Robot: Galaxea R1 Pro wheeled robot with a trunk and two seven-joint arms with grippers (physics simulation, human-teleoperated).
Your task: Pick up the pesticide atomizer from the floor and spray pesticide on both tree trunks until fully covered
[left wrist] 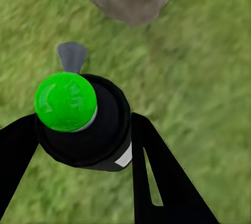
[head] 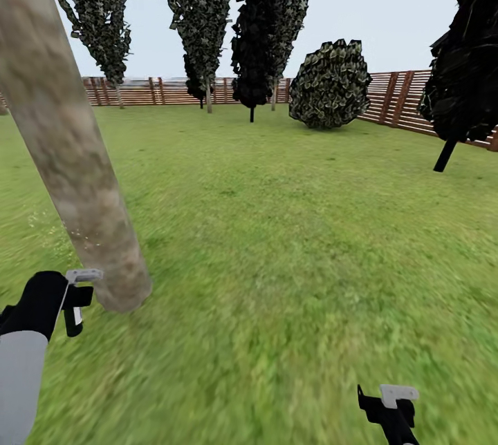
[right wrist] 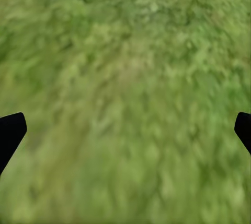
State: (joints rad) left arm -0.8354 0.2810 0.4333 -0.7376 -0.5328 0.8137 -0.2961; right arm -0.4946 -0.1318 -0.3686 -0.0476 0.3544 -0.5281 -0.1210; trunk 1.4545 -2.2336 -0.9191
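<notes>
Two hands: left hand (left wrist: 83,140) grips pesticide atomizer (left wrist: 78,119); right hand (right wrist: 125,130) spread wide.

The tree trunk (head: 69,155) is pale grey-brown with blotchy beige mottling. Between the black jaws of the left gripper (left wrist: 78,145), the pesticide atomizer (left wrist: 83,122) is dark, almost black, with a bright green round cap, a white label patch and a grey nozzle. The lawn (head: 297,244) is mottled green; the fence (head: 398,103) is reddish-brown slats. The columnar trees (head: 266,23) are dark speckled green.
</notes>
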